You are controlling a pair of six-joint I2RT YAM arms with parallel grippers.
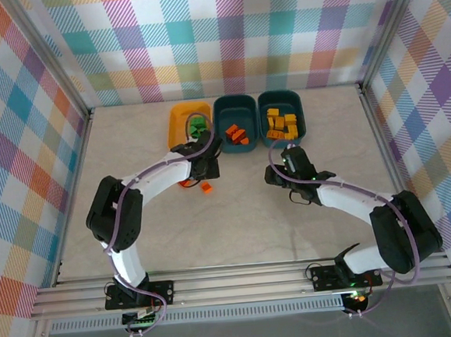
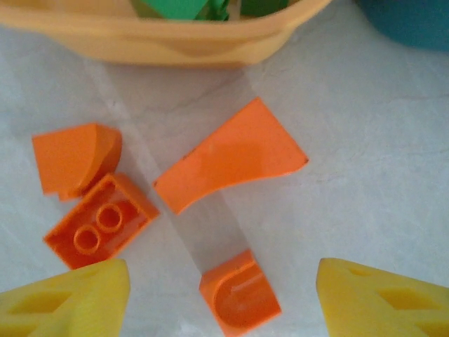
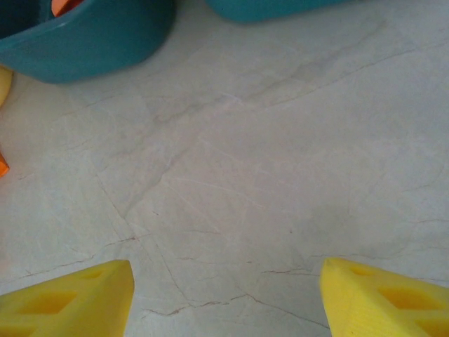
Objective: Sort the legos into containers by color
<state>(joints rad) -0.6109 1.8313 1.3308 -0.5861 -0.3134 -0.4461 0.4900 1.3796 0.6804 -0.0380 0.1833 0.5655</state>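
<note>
Several orange legos lie on the table under my left gripper (image 2: 223, 300): a curved slope (image 2: 231, 156), a rounded piece (image 2: 76, 158), a studded brick (image 2: 102, 221) and a small arched piece (image 2: 240, 291). The arched piece lies loose between the open yellow fingers (image 2: 66, 302), touching neither. From above, the left gripper (image 1: 200, 169) hovers just in front of the yellow-orange container (image 1: 177, 128), with orange legos (image 1: 206, 188) beside it. My right gripper (image 1: 287, 157) is open over bare table (image 3: 226, 298), in front of the teal containers (image 1: 235, 105).
The yellow-orange tub (image 2: 161, 38) holds green legos (image 2: 182, 7). The middle teal tub (image 3: 84, 42) holds orange ones (image 1: 237, 134), and the right teal tub (image 1: 279, 96) holds yellow ones (image 1: 281, 123). Checked walls and metal rails enclose the table.
</note>
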